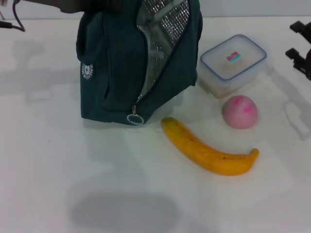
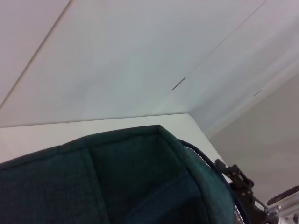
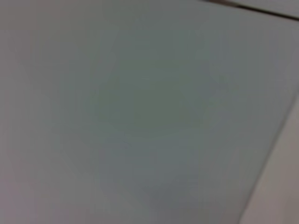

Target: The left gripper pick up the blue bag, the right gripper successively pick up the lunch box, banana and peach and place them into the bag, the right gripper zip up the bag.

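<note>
The blue bag point(image 1: 121, 68) stands upright at the back left of the white table, its zip open and silver lining point(image 1: 163, 29) showing. My left gripper point(image 1: 90, 5) is at the bag's top, at the picture's upper edge, shut on the bag; the left wrist view shows the bag point(image 2: 117, 182) close below. To the right of the bag sits the lunch box point(image 1: 233, 60), with the pink peach point(image 1: 239, 111) in front of it. The banana point(image 1: 209, 150) lies in front of the bag and peach. My right gripper point(image 1: 297, 42) hovers open at the right edge, beside the lunch box.
The zip's ring pull point(image 1: 134, 118) hangs at the bag's lower front. A dark cable point(image 1: 14, 22) hangs from my left arm at the back left. Bare white table point(image 1: 58, 170) stretches across the front and left. The right wrist view shows only a blank grey surface.
</note>
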`<act>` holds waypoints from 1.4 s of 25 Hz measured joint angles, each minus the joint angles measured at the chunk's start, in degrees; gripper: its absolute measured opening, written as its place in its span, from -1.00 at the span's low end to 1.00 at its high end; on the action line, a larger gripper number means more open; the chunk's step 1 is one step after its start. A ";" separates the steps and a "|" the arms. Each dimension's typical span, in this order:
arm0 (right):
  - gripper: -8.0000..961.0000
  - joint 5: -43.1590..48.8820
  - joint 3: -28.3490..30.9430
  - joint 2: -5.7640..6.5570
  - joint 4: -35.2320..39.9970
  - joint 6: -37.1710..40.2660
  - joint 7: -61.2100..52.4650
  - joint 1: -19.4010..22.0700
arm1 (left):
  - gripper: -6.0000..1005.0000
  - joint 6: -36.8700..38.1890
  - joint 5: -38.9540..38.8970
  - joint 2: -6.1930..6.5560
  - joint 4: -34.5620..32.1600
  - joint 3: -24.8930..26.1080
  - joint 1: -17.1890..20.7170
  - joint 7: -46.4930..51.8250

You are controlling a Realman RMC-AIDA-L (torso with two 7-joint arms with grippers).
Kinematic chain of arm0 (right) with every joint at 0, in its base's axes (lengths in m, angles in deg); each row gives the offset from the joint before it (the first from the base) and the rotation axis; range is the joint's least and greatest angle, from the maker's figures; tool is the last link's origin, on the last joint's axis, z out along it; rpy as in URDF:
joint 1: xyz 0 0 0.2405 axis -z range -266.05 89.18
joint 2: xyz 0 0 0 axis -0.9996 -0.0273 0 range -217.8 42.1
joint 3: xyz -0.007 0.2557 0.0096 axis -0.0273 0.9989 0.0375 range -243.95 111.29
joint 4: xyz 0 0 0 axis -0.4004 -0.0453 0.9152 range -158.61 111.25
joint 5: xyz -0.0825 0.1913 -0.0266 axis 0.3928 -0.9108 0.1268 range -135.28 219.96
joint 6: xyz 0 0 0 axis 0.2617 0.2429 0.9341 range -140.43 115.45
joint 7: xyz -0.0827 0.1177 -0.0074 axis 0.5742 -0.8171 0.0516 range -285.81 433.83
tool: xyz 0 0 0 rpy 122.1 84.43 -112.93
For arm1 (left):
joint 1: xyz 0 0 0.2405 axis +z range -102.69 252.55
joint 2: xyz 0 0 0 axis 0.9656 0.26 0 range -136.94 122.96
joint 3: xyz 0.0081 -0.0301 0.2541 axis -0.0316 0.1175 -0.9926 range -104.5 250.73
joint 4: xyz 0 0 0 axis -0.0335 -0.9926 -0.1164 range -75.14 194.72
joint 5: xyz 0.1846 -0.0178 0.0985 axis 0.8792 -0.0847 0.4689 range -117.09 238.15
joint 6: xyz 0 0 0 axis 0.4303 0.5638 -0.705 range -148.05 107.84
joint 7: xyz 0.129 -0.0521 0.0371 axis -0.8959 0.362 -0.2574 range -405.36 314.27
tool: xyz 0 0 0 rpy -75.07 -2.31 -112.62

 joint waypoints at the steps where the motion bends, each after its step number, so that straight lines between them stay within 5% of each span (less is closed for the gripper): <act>1: 0.49 0.00 0.03 -0.06 -0.56 -0.53 -0.25 -0.11 | -0.88 -0.07 0.00 -0.02 -0.06 0.00 0.08 -0.04; 3: 0.66 0.00 0.07 -0.10 -1.16 -1.26 -0.63 -0.27 | -0.88 -0.15 0.00 -0.10 -0.27 0.00 0.20 -0.14; 9: 0.74 0.37 -1.67 -0.47 -1.48 -5.95 -0.79 -1.98 | -0.88 -0.35 -0.13 -0.22 -0.35 0.00 0.26 -0.18; 35: 0.74 0.47 -6.12 -0.59 -1.92 -20.92 -0.09 -10.92 | -0.87 -1.21 -1.56 -0.01 -0.32 0.00 -0.31 -1.53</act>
